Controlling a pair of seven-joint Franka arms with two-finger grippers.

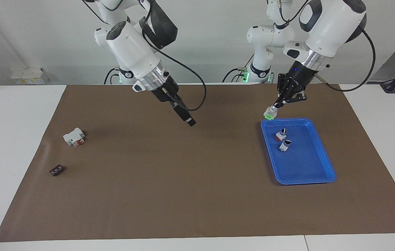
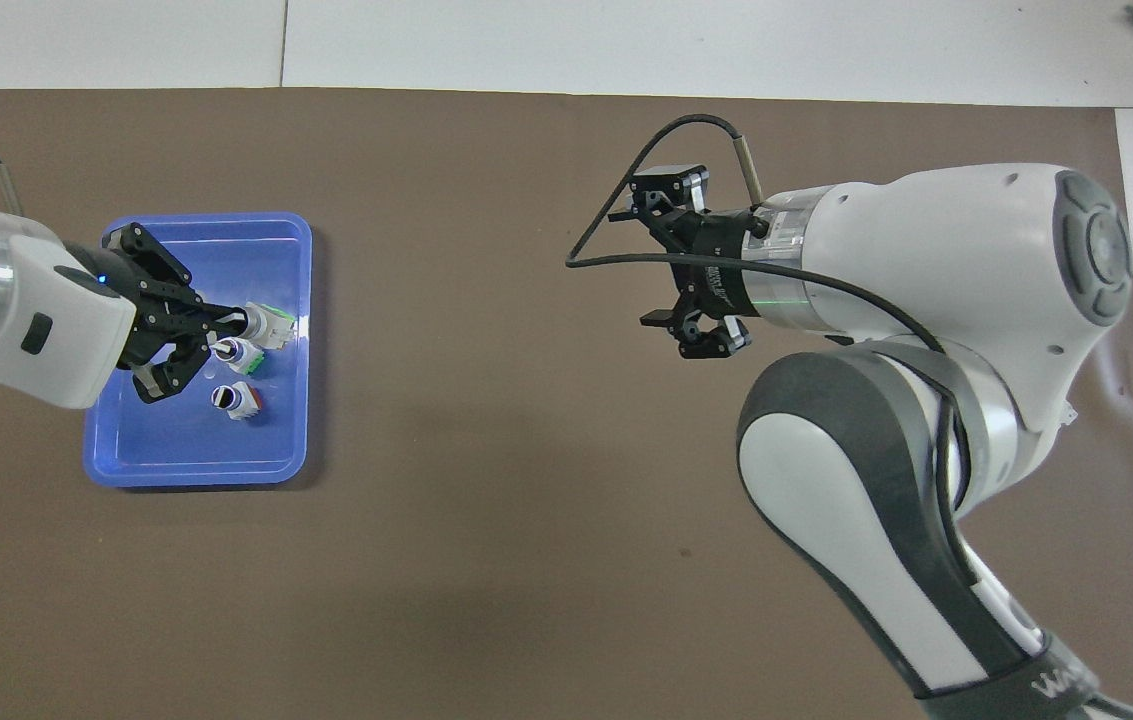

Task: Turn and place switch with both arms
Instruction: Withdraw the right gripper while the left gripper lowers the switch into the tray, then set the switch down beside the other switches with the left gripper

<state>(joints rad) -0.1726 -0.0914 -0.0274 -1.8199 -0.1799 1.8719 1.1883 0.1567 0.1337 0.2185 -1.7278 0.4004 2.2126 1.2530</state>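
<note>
My left gripper point(image 1: 276, 104) is shut on the switch point(image 1: 270, 113), a small white-grey piece with a bright green part. It holds the switch in the air, tilted, over the blue tray point(image 1: 309, 174). In the overhead view the left gripper point(image 2: 244, 322) grips the switch point(image 2: 271, 326) by its knob end, over the tray point(image 2: 191, 465). My right gripper point(image 1: 189, 120) hangs in the air over the bare mat near the table's middle, apart from the tray. It also shows in the overhead view point(image 2: 686, 262).
Two more knob switches lie in the tray: one with a red base point(image 1: 280, 135) and one white-grey point(image 1: 285, 145). A white block with a red part point(image 1: 74, 136) and a small black part point(image 1: 56, 170) lie on the brown mat toward the right arm's end.
</note>
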